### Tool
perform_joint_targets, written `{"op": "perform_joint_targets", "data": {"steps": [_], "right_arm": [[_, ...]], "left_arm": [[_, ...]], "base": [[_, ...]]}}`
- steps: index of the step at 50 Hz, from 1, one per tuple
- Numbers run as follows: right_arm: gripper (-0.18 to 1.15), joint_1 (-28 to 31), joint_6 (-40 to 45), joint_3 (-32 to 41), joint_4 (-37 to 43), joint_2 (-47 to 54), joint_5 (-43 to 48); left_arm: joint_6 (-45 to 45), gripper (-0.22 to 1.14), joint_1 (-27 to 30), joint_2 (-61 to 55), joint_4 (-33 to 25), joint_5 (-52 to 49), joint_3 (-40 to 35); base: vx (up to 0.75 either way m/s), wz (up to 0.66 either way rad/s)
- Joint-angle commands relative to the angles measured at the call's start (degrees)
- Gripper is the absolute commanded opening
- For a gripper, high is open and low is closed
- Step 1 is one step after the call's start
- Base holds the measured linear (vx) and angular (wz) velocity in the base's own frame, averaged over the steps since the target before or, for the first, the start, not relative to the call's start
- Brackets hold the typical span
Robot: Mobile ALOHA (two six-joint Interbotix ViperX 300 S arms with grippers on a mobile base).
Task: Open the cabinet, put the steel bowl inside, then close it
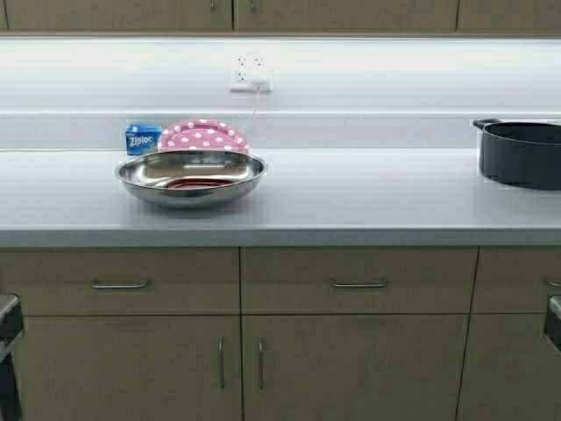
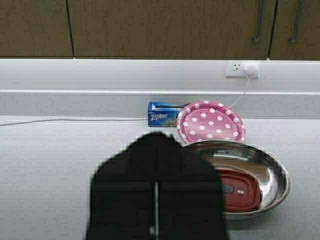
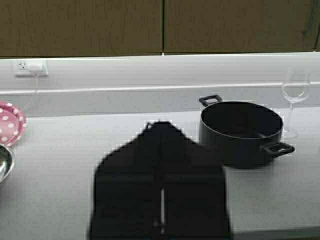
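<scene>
Steel bowl [image 1: 191,176], wide, shallow and mirror-shiny, sat on the pale grey countertop [image 1: 368,202], touching the pink polka-dot plate [image 1: 203,136] propped behind it; tan-brown cabinet [image 1: 232,13] doors were shut above. Left wrist view: left gripper [image 2: 156,210] was pressed closed, holding nothing, bowl just beyond, with a red-lidded container in it. Right wrist view: right gripper [image 3: 161,210] was likewise closed and empty, near the black pot [image 3: 241,132].

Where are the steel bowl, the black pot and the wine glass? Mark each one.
steel bowl [image 1: 191,178], high view, on its outer front wall.
black pot [image 3: 241,131], right wrist view, on its front side wall.
wine glass [image 3: 295,90], right wrist view, on its bowl.
</scene>
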State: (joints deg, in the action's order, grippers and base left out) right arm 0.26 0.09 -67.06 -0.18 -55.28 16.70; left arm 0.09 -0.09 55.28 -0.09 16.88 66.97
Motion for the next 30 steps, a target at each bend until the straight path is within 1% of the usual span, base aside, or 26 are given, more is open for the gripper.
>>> {"op": "perform_joint_targets", "data": {"steps": [1, 3, 4, 12, 30], "right_arm": [[0.05, 0.09, 0.18, -0.09, 0.00, 0.18, -0.18], [0.09, 0.09, 0.26, -0.09, 0.00, 0.09, -0.70], [0.10, 0.09, 0.26, -0.09, 0.00, 0.09, -0.88], [0.05, 0.00, 0.26, 0.35, -0.18, 0.26, -1.41], [0.05, 0.00, 0.35, 0.35, -0.35, 1.23, -1.41]], "left_arm": [[0.00, 0.00, -0.53, -0.53, 0.35, 0.62, 0.00], [-0.26, 0.06, -0.53, -0.62, 0.35, 0.62, 0.00], [-0.44, 0.08, -0.44, -0.53, 0.35, 0.62, 0.00], [-0.79, 0.01, -0.53, -0.53, 0.26, 0.70, 0.79], [-1.93, 0.02, -0.53, 0.00, 0.35, 0.79, 1.41]], "base": [[0.03, -0.04], [0.04, -0.03], [0.05, -0.03], [0.08, -0.01], [0.18, 0.04]]}}
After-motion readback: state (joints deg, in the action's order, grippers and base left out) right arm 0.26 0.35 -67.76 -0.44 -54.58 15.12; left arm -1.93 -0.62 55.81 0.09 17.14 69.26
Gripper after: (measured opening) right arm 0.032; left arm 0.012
